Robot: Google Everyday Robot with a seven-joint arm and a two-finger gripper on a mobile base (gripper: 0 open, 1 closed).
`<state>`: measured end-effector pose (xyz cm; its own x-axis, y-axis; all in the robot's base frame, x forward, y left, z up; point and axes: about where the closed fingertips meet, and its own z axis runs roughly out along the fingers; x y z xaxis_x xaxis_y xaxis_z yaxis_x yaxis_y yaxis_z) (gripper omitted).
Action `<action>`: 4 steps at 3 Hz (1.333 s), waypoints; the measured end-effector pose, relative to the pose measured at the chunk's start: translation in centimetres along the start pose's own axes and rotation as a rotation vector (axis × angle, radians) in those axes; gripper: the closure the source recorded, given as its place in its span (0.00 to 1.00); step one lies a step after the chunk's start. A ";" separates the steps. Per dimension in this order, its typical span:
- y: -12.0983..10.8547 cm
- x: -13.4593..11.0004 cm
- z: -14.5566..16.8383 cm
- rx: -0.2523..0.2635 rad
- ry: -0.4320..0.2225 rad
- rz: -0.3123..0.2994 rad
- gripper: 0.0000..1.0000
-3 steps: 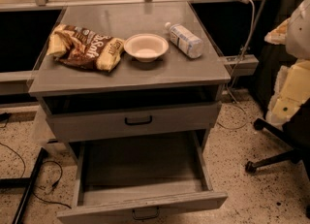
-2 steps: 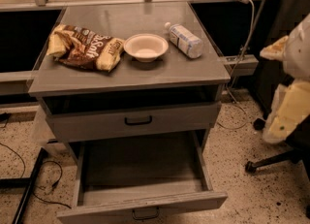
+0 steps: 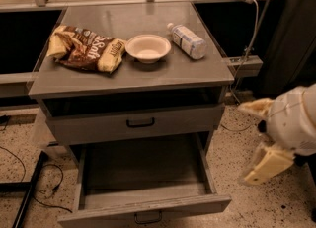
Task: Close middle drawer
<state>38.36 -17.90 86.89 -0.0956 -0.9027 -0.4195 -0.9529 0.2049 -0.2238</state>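
The middle drawer (image 3: 148,211) is pulled far out of the grey cabinet, low in the camera view. Its inside is empty, and its flat front has a small black bar handle (image 3: 148,217) at the bottom edge of the picture. Above it sits the taller top drawer front (image 3: 98,126) with a bigger black handle (image 3: 140,122). The lowest drawer is hidden. My gripper (image 3: 246,143) is to the right of the open drawer, apart from it, at about the height of its side wall. Its two cream fingers (image 3: 266,165) are spread open and hold nothing.
On the cabinet top (image 3: 197,71) lie a chip bag (image 3: 84,49), a white bowl (image 3: 148,48) and a water bottle (image 3: 187,39) on its side. Black cables (image 3: 29,177) and a dark bar lie on the speckled floor to the left. A rail with a cable runs behind.
My gripper has come down and a little to the left, from beside the cabinet top to beside the open middle drawer. The drawer and the things on top have not moved.
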 end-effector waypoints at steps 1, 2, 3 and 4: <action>2.6 1.1 6.0 -0.023 -0.083 0.003 0.43; 2.6 1.3 6.3 -0.012 -0.079 0.000 0.66; 2.6 1.3 6.3 -0.013 -0.079 0.000 0.89; 3.4 1.4 7.6 -0.035 -0.096 0.020 1.00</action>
<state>37.18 -15.57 78.85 -0.0884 -0.8580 -0.5060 -0.9607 0.2076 -0.1842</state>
